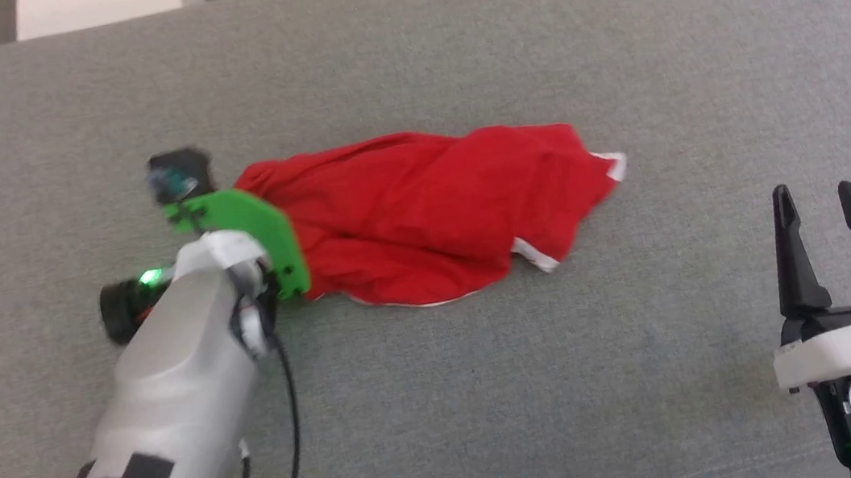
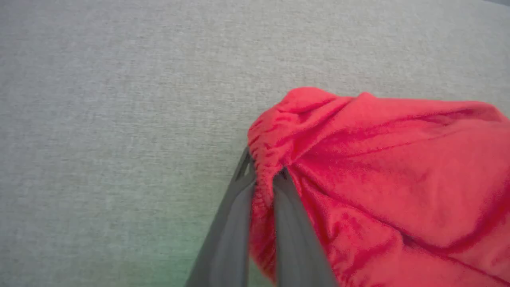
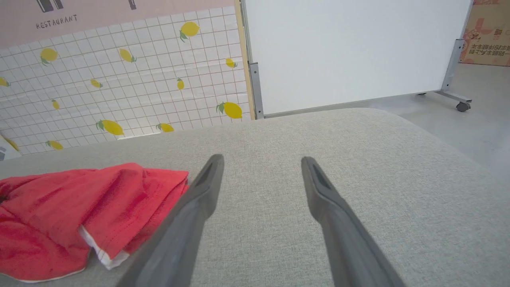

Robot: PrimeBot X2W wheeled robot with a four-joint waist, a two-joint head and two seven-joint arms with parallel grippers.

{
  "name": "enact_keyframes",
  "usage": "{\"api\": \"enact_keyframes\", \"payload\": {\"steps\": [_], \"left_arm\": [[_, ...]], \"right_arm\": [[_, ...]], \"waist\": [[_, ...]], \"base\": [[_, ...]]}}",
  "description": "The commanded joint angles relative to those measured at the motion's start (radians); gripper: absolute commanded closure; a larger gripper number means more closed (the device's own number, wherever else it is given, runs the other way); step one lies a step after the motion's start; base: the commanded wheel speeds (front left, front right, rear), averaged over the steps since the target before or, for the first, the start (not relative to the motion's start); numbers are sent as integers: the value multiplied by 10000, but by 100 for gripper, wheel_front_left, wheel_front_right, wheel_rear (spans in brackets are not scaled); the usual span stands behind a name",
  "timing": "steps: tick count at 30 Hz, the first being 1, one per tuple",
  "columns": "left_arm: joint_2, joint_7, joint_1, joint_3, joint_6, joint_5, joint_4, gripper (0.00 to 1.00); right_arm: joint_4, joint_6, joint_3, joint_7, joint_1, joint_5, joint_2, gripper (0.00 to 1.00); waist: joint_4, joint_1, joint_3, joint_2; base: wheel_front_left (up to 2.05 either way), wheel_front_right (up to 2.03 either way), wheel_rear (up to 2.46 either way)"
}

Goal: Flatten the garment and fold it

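Observation:
The red garment (image 1: 430, 210) lies bunched in a long heap on the grey cushion (image 1: 450, 41), white trim showing at its right and front edges; its lettering is hidden. My left gripper (image 2: 263, 175) is shut on the garment's left end, a fold of red cloth (image 2: 378, 175) pinched between its dark fingers (image 2: 227, 231). In the head view the green wrist plate (image 1: 266, 230) covers those fingers. My right gripper (image 1: 818, 199) stands open at the lower right, well clear of the cloth. The right wrist view has its fingertips (image 3: 213, 167) spread over bare cushion, the garment (image 3: 79, 211) to their left.
The grey cushion stretches wide on all sides of the heap. Its far edge (image 3: 318, 113) drops to a floor with a white wheeled board (image 3: 350, 48) and a lemon-patterned tiled wall (image 3: 119, 79) behind. A black cable (image 1: 291, 434) hangs from my left forearm.

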Motion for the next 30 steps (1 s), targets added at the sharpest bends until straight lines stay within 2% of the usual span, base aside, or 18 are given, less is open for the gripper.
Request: {"api": "enact_keyframes", "payload": {"steps": [1, 5, 6, 7, 11, 16, 18, 22, 26, 30], "left_arm": [[239, -146, 342, 156, 118, -155, 49, 100], [601, -487, 1071, 660, 274, -610, -26, 100], [636, -613, 1225, 744, 241, -690, -104, 46], [667, -885, 1398, 841, 123, -767, -270, 0], [630, -2474, 2110, 1250, -397, -974, -1133, 0], [679, -3112, 3245, 1994, -802, -700, -2682, 0], [711, -3122, 3843, 2815, -800, 42, -4017, 0], [216, -3127, 5521, 4413, -1012, 1705, -6519, 0], [-602, -3128, 6802, 5672, -1575, 3241, -8354, 0], [-1089, -3129, 7317, 6395, -2251, 4290, -9328, 0]], "right_arm": [[-68, -15, 8, 45, 158, -61, 1, 0], [-177, -15, -50, 154, 322, -97, 1, 0], [-199, -15, -53, 176, 351, -105, 1, 0], [-222, -15, -57, 204, 389, -113, 1, 0], [-318, -15, -24, 302, 495, -141, 1, 0], [-492, -15, 65, 469, 618, -263, 1, 0], [-601, -15, 118, 566, 671, -324, 1, 0], [-713, -15, 510, 903, 651, -510, 1, 0], [-470, -15, 1333, 1704, 323, -756, 1, 0], [137, -15, 2047, 2690, -277, -818, 1, 0]], "waist": [[330, 0, -385, 0], [512, 0, -607, 0], [544, 0, -644, 0], [591, 0, -696, 0], [757, 0, -878, 0], [987, 0, -1139, 0], [1144, 0, -1198, 0], [1403, 0, -1272, 0], [1698, 0, -1182, 0], [2022, 0, -961, 0]], "base": [[0, 0, 0], [0, 0, 0], [0, 0, 0], [0, 0, 0], [0, 0, 0], [0, 0, 0], [0, 0, 0], [0, 0, 0], [0, 0, 0], [0, 0, 0]]}}
